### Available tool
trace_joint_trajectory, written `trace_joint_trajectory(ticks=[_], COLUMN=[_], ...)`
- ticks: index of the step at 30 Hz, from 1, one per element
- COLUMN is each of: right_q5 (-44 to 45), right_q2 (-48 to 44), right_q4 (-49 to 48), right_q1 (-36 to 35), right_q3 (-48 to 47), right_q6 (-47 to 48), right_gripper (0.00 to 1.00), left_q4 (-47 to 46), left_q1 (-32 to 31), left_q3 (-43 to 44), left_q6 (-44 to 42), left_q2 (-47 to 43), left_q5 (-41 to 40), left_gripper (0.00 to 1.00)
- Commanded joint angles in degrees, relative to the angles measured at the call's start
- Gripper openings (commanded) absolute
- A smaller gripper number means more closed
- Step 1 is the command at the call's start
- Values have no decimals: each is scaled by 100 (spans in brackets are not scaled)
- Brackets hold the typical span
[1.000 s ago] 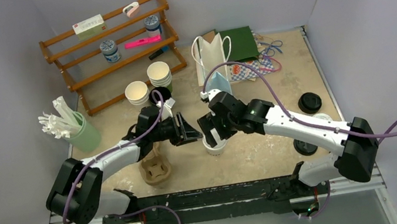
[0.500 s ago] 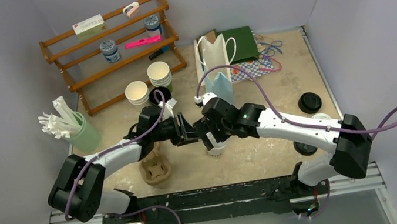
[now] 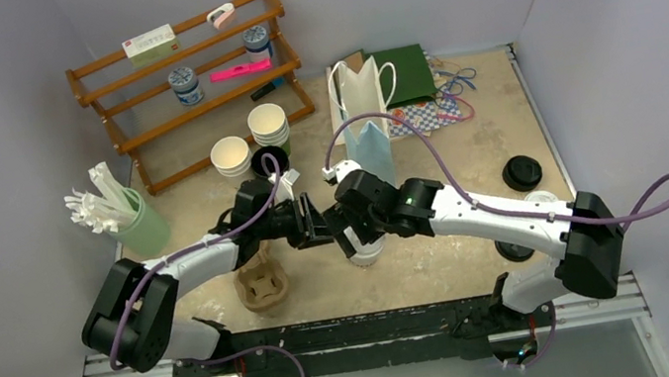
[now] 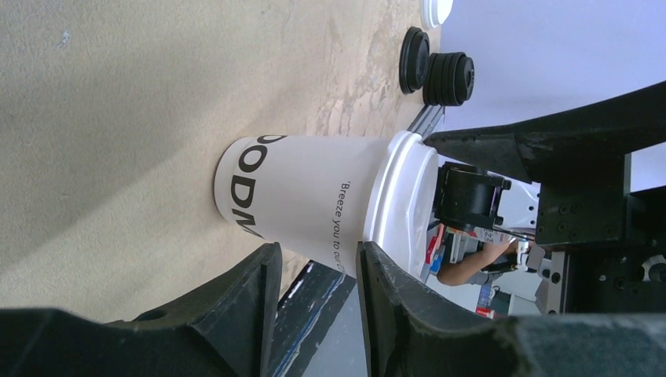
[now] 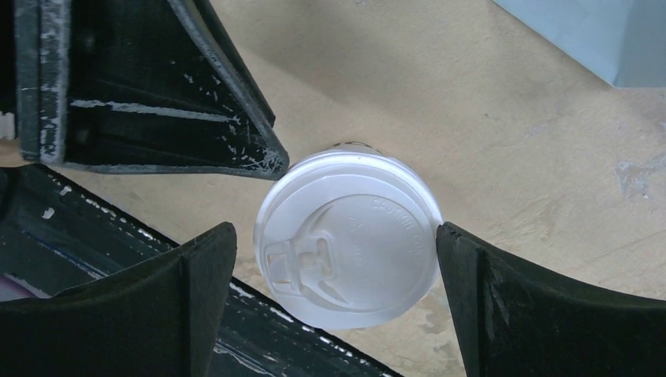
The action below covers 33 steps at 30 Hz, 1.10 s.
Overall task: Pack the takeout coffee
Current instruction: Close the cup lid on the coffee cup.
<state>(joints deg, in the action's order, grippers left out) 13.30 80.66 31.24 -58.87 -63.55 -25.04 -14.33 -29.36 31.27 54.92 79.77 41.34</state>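
Fingers of the right hand [image 5: 336, 233] stand spread wide on either side of the white lid [image 5: 349, 239] of the white cup [image 4: 306, 196], which is upright on the tabletop [image 3: 442, 262]. One fingertip sits right at the lid's rim, too close to tell whether it touches; the other stands apart from it. In the right wrist view the lid hides the cup's wall almost entirely. In the overhead view the right hand covers part of the white cup, leaving much of it in view.

The left hand [image 4: 316, 251] is level beside the white cup, fingers partly parted and pinching nothing, tips just short of its wall. They cut off part of the printed lettering.

Left of the white cup lies the brown pulp carrier [image 3: 260, 285], partly under the left arm. Beyond the white cup, a black cup [image 3: 264, 162] is mostly masked by that arm's cable, and whether it has a lid is unclear.
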Motion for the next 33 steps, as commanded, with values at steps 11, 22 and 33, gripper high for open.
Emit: trace_joint_trajectory(ticks=[11,22,33], right_q5=[138,103,-209], right_q2=[-329,-460,-273], right_q4=[197,184,44], right_q1=[-118,-124,-133], right_q3=[-131,122,211], right_q6=[106,139,131], right_gripper=[99,99,98], left_q4=[695,471,224], left_q1=[28,27,4], left_q3=[341,328,277], left_q6=[-511,-347,-192], left_q2=[-329,-333,-335], left_q5=[-178,-94,3], left_gripper=[41,41,42])
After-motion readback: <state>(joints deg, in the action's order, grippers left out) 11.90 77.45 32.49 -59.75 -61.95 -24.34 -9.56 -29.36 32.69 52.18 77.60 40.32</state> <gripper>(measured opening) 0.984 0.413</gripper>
